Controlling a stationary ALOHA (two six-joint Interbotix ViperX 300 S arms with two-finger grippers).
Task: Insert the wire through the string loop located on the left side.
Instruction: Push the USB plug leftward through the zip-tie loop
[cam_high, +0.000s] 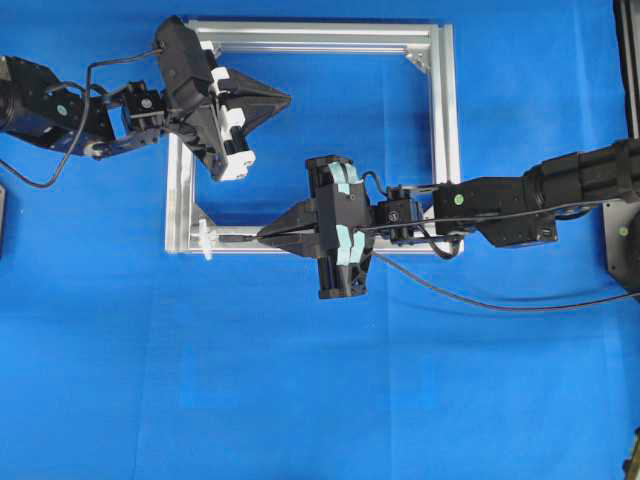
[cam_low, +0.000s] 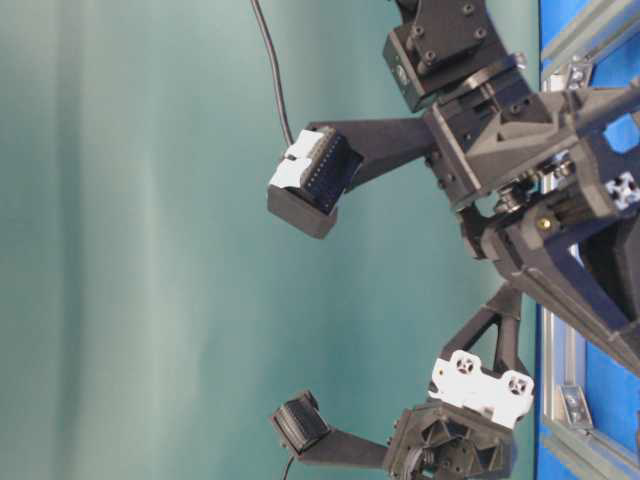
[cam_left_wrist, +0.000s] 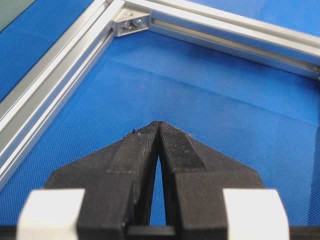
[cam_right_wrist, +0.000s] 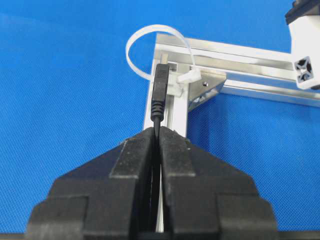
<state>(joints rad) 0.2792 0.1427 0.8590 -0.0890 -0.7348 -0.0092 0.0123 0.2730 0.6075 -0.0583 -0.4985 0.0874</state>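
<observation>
My right gripper (cam_high: 262, 237) (cam_right_wrist: 159, 130) is shut on the thin black wire (cam_right_wrist: 158, 117), just behind its dark plug tip (cam_right_wrist: 161, 82) (cam_high: 235, 238). The plug points at the white string loop (cam_right_wrist: 155, 27) (cam_high: 205, 240), which stands at the lower-left corner of the silver frame (cam_high: 445, 120). It lies over the frame's bar, a little short of the loop. The rest of the wire (cam_high: 480, 298) trails off to the right over the mat. My left gripper (cam_high: 288, 98) (cam_left_wrist: 159, 123) is shut on nothing and hovers inside the frame near its top bar.
A silver corner bracket (cam_right_wrist: 207, 87) sits in the frame's inner corner beside the loop, and another (cam_left_wrist: 131, 22) lies ahead of the left gripper. The left arm's white part (cam_right_wrist: 305, 65) shows at the right wrist view's edge. Blue mat (cam_high: 300, 400) surrounds the frame.
</observation>
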